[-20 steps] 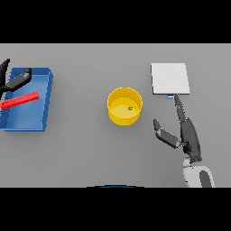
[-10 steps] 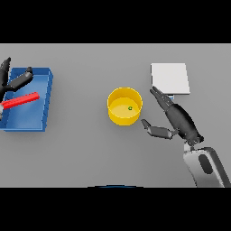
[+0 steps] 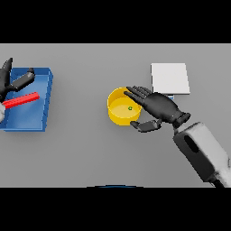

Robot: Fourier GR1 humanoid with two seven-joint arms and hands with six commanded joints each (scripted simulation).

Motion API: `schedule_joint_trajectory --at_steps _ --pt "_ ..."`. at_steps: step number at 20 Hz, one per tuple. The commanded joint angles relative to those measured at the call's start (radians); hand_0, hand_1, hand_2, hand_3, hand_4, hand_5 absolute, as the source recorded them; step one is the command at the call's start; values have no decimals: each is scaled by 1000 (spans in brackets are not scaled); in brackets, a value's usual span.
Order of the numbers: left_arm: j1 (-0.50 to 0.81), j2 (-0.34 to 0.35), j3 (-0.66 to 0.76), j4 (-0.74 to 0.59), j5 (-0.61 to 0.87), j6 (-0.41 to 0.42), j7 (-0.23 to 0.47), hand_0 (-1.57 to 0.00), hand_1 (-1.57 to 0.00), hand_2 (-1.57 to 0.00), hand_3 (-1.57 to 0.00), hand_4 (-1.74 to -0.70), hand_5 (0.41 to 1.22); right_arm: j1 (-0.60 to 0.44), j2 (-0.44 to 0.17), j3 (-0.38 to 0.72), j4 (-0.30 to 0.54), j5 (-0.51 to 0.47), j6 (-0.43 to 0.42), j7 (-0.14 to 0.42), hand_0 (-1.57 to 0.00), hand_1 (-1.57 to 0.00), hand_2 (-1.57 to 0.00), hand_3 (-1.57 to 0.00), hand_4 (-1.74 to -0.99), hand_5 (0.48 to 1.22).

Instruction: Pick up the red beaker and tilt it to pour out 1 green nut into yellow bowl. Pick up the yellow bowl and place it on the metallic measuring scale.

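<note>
Inside yellow bowl [image 3: 118, 113], one green nut [image 3: 130, 108]; red beaker [image 3: 21, 100] in blue tray [image 3: 43, 106].

It looks like a lab bench setup: a plain grey desk [image 3: 90, 149] carrying a flat metallic measuring scale [image 3: 169, 77], a blue tray [image 3: 40, 122] with a red beaker [image 3: 21, 100] lying in it, and a yellow bowl [image 3: 118, 116] holding a green nut [image 3: 130, 108].

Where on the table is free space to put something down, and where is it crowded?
Free: the wide grey stretch between the blue tray and the yellow bowl, and the near strip below them. Crowded: the right hand reaches over the bowl's rim, close beside the metallic scale. The left hand hangs over the tray.
</note>
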Motion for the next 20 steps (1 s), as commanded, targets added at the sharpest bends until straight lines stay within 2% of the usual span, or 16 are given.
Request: schedule_joint_trajectory --at_steps 1,3,10,12,15,16,20 --pt "-1 -4 -1 1 0 2 -1 0 1 1 1 -799 721 -21 -5 11 15 2 19 -16 1 1 1 1 -1274 662" --pt "0 1 1 14 -2 -7 -18 1 1 1 1 -797 718 -57 -18 38 57 21 49 -44 1 1 1 1 -1277 677" --pt "10 8 5 5 5 -9 -30 1 1 1 1 -795 729 -149 14 107 191 46 106 -102 1 1 1 1 -1243 682" --pt "8 10 3 1 3 -10 -30 1 1 1 1 -796 733 -174 32 123 219 54 127 -82 1 1 1 1 -1260 679" --pt "4 10 8 14 4 -12 -31 1 1 1 1 -798 735 -198 29 141 262 65 149 -94 1 1 1 1 -1288 671" --pt "0 13 7 13 3 -14 -23 1 1 1 1 -798 735 -211 42 149 286 75 146 -81 1 1 1 1 -1295 671" --pt "9 21 9 4 7 -15 -25 1 1 1 1 -797 735 -227 39 174 304 87 175 -96 1 1 1 1 -1307 690"
